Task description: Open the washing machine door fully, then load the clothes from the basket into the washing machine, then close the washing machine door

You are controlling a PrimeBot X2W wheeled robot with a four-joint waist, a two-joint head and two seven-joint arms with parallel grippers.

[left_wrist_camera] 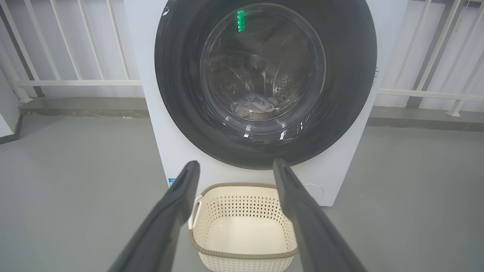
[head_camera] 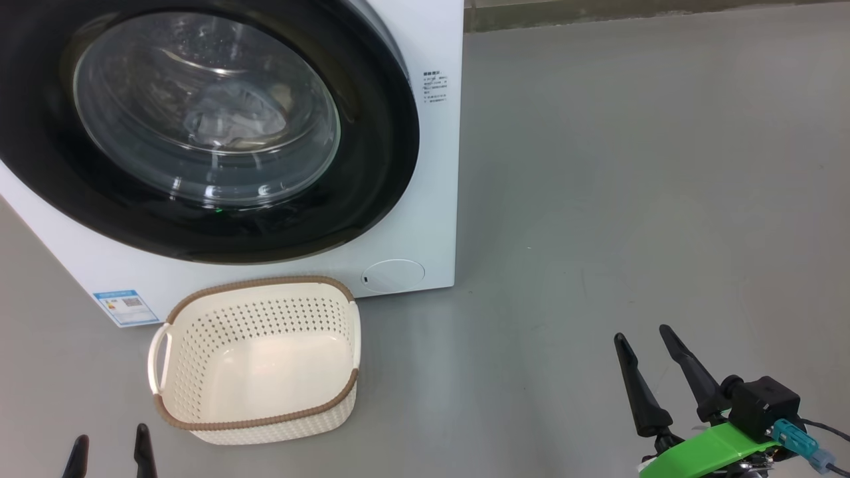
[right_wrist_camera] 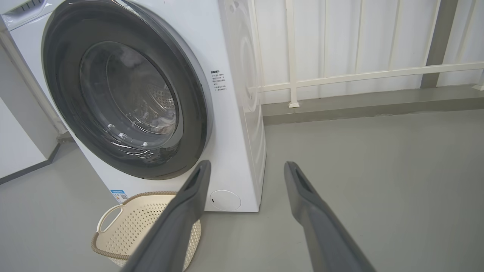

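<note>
Probably heavy and slippery, the round black-rimmed glass door (head_camera: 206, 113) wants gripping at its rim; left gripper (head_camera: 111, 441) and right gripper (head_camera: 641, 333) gape empty.

Head view looks steeply down, close, onto the washing machine (head_camera: 425, 166) front and the basket (head_camera: 259, 281). Left wrist view sits low, facing the washing machine door (left_wrist_camera: 181, 75) square-on. Right wrist view looks at it obliquely. All three share door and basket.
</note>
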